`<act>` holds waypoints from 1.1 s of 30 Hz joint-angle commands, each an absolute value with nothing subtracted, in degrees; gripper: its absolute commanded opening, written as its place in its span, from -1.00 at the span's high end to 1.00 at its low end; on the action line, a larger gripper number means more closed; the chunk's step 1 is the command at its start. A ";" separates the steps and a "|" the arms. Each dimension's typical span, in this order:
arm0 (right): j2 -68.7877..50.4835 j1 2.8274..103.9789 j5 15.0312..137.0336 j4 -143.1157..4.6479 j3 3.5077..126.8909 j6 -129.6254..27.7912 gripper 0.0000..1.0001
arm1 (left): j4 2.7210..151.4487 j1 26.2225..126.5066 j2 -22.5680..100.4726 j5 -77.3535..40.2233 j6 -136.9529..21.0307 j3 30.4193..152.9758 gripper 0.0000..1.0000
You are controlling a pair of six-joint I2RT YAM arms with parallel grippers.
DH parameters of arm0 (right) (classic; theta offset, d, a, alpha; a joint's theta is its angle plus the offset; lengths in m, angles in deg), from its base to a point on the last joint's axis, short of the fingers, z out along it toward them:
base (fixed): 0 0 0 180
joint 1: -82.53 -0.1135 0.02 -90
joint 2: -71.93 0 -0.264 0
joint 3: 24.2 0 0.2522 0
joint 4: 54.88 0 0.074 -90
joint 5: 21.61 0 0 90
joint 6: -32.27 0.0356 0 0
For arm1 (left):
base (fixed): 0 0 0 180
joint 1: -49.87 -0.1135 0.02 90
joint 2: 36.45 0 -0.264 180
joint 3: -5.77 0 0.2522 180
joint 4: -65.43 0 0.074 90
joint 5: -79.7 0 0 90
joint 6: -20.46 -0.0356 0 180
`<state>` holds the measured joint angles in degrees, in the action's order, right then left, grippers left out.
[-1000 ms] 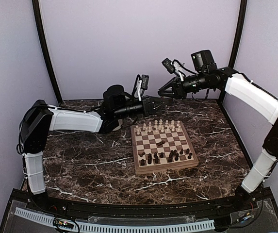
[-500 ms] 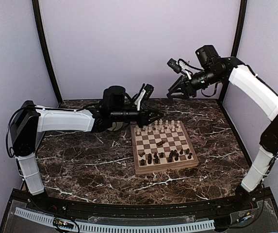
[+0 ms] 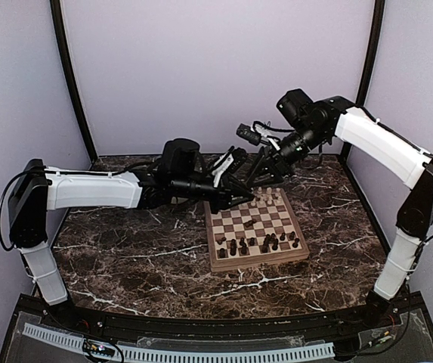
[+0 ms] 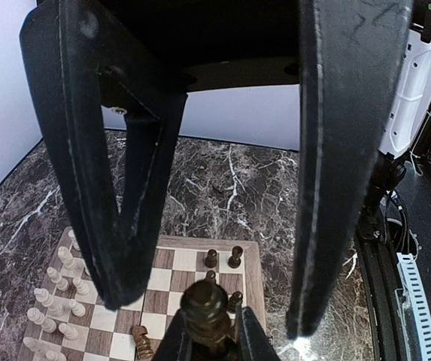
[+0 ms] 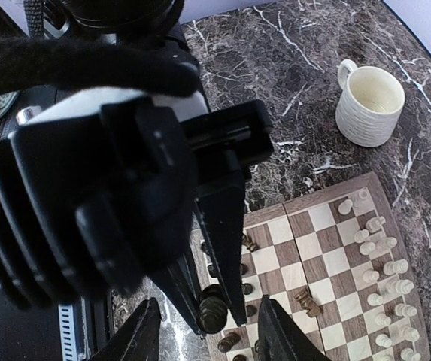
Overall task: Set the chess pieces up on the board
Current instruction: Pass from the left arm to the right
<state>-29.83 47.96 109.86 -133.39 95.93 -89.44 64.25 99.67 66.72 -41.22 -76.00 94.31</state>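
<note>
Left gripper (image 4: 213,342) pinches a dark chess piece (image 4: 204,302) just under its head, right gripper (image 5: 209,342) gapes empty; seems light, slick, tippy, so that neck hold's sensible.

The board (image 3: 260,262) is seen as smooth wood, the table (image 3: 125,257) as polished dark marble, white-veined. The mug (image 5: 367,113) is ribbed, matt cream. A sheen is shown by a dark piece (image 4: 204,302).
</note>
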 commanded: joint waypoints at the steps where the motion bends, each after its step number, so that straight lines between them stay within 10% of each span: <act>1: -31.00 46.71 111.33 -134.99 96.32 -90.95 0.11 | 65.24 100.10 63.49 -42.24 -77.55 93.36 0.92; 21: -31.17 46.32 108.56 -133.38 93.71 -90.60 0.81 | 63.01 100.05 62.35 -40.94 -76.45 92.06 0.90; 27: -28.47 46.49 104.23 -129.93 91.68 -89.64 0.91 | 64.72 100.02 59.80 -33.66 -77.58 89.78 0.05; 33: -26.08 46.01 97.55 -126.01 83.89 -90.60 0.93 | 66.74 98.68 51.69 -21.85 -82.25 81.18 -0.39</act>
